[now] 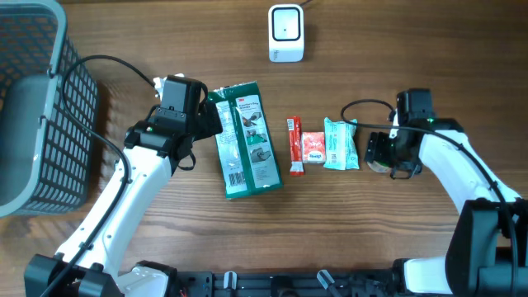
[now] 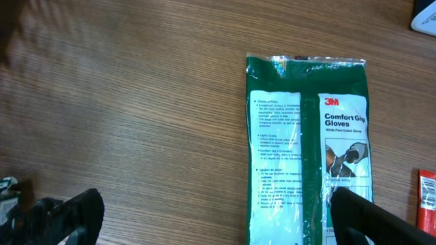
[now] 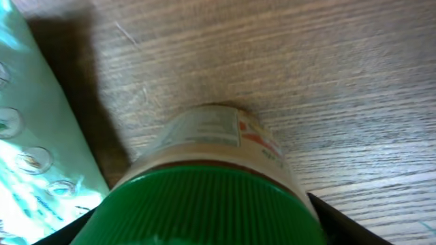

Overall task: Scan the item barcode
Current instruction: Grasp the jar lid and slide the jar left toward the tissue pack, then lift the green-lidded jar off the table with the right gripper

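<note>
While flat, gloves pack (image 1: 246, 140) lengthwise near-to-far, header (image 2: 306, 62) far; left jaws wide, right jaws astride jar lid (image 3: 197, 207), grip unclear.

Shows a brown wood-grain table (image 1: 412, 49) under everything. Carries at its far left a grey plastic basket (image 1: 74, 124) with dark lattice walls and a pale rim, cut off by the frame edge. Holds near the middle a short row lying flat: a narrow red stick sachet (image 1: 294, 147), just beside it a small pink-and-red packet (image 1: 313, 147), then a mint-green soft pack (image 1: 340, 144) touching that packet.
</note>
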